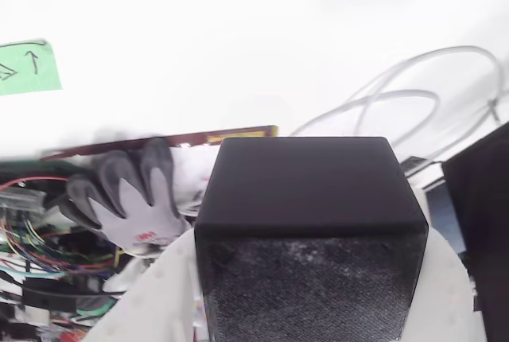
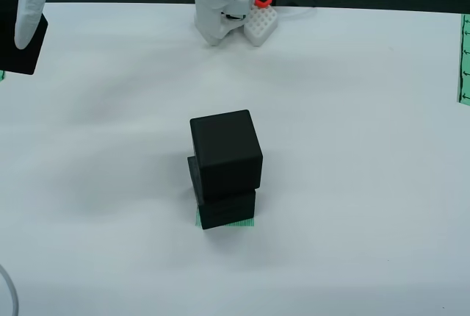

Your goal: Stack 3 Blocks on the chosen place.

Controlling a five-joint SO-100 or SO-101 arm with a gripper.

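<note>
White plastic gripper (image 2: 26, 15), top left in the view from above, is clamped on a matte black cube (image 1: 310, 231). Two more black cubes (image 2: 224, 165) are stacked mid-table on the green striped patch (image 2: 246, 222).

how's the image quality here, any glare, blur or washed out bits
In the view that rides on the hand, the white table is blown out to near pure white, the grey work glove behind is soft, and the held matte black cube shows crisp grain. In the view from above, lighting is even, with faint soft shadows around the stacked matte black cubes.
</note>
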